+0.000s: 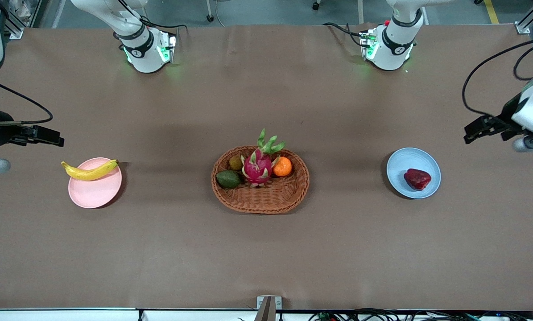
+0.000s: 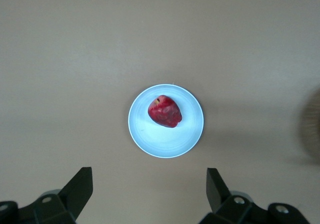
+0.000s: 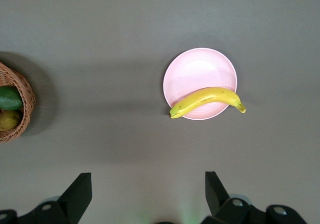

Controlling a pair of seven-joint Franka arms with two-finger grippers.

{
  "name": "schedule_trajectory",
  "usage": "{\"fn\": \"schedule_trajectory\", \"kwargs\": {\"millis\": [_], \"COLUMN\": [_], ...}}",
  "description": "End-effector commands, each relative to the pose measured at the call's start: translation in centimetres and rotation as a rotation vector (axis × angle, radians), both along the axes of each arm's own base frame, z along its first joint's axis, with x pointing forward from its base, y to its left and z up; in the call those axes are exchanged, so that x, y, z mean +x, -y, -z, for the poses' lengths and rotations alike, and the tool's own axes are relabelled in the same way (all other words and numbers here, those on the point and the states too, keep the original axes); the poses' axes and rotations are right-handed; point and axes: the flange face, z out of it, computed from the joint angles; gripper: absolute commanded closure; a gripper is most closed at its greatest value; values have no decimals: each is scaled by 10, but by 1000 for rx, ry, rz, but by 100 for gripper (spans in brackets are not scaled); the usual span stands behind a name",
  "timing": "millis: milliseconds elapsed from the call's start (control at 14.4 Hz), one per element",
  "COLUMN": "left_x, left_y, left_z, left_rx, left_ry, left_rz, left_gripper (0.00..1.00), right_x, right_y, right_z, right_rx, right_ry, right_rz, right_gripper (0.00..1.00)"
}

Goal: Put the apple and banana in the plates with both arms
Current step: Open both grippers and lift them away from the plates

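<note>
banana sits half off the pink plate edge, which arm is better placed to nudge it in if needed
Right. The right gripper, open, hangs over the table beside the pink plate, where the banana lies across the rim. The left gripper, also open, is up by the blue plate holding the apple.

The apple (image 1: 417,179), dark red, glossy and lumpy, lay on the light blue plate (image 1: 400,162) toward the left arm's end of the table. The banana (image 1: 89,170), yellow and curved with darker tips, lay across the farther edge of the pale pink plate (image 1: 92,194) toward the right arm's end, both tips overhanging the rim.
</note>
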Motion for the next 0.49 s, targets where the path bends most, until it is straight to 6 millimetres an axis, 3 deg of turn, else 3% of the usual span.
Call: {"fn": "schedule_trajectory", "kwargs": {"millis": [0,139,278,417], "left_x": [6,8,9,11], "left_y": [1,-3,-4,-2], "left_z": [-30,-47,-69,-78], "left_rx": [-15,-18,-24,-47], "left_ry": [31,66,110,132], "left_rz": [-13,-18,-21,-21], "left_gripper": [0,0,0,0], "right_x": [-39,-55,-60,-67], "right_y": [15,15,20,22], "right_z": [-8,-12,-20,-30], "right_rx": [3,8,8,8], "right_ry": [39,36,46,59], "right_rz": [-5,-3,6,7], "right_gripper": [0,0,0,0]}}
